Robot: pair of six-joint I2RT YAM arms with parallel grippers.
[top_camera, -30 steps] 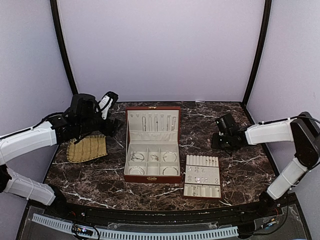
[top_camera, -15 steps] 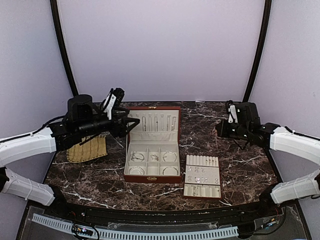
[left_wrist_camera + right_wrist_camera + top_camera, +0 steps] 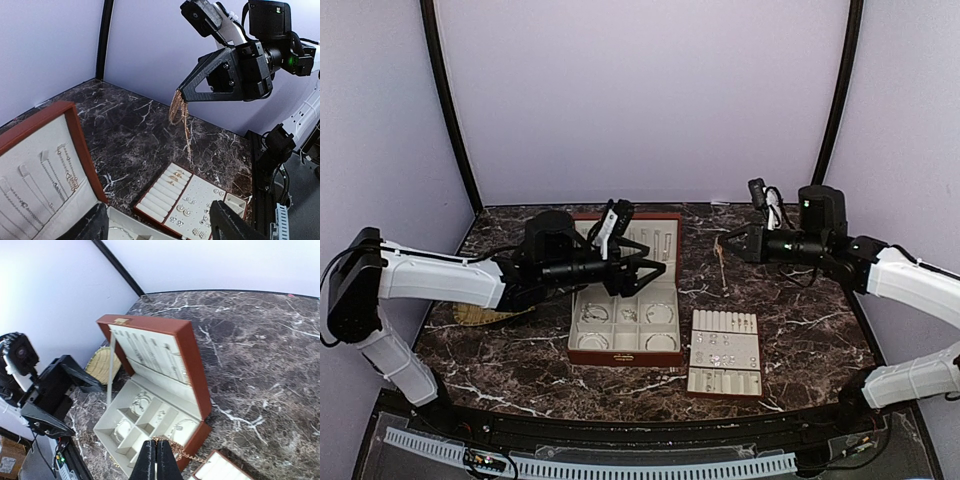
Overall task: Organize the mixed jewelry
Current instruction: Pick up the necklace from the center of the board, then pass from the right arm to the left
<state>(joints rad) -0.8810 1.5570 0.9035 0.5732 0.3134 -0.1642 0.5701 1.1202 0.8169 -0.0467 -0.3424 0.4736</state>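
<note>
Chain [image 3: 180, 113], seemingly gold, dangles pinched beneath right tool [image 3: 182, 93].

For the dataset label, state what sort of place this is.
Most likely a robot lab test booth, not a shop: plain lilac walls and black corner posts enclose a marble-patterned table, two robot arms reach over it, and an open red-brown jewelry box sits staged in the middle.

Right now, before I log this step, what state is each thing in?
box: open, lid upright, silvery pieces in its compartments.
left gripper: open, empty, above the box.
right gripper: shut on the chain.
chain: dangling from the right gripper.
slotted tray: flat on the table, rings and studs in it.
</note>
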